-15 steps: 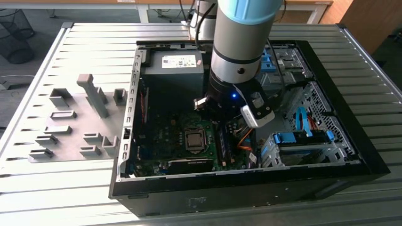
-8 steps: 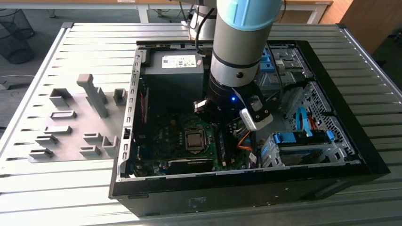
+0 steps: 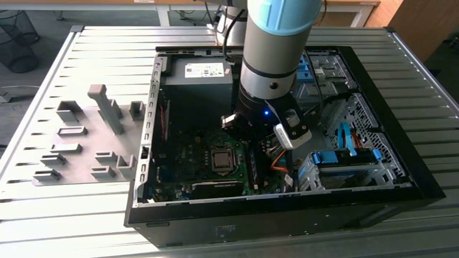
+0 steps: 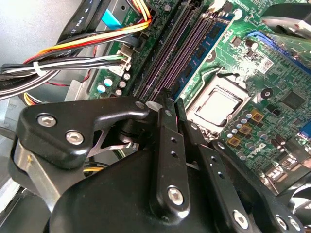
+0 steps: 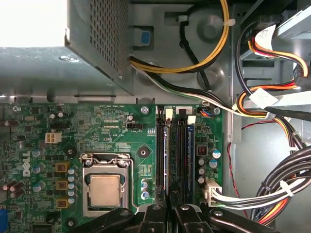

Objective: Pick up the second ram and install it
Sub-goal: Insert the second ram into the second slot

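While the thin blue-green ram stick (image 5: 191, 155) lies edge-up along the black memory slots (image 5: 170, 155), the jaws sit nearly closed on its near end.

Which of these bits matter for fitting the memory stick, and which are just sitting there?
For the job: end effector; blue-green ram stick, in a slot; memory slots.
Just there: processor socket; power supply; cables; blue drive clips; grey fixture plate.
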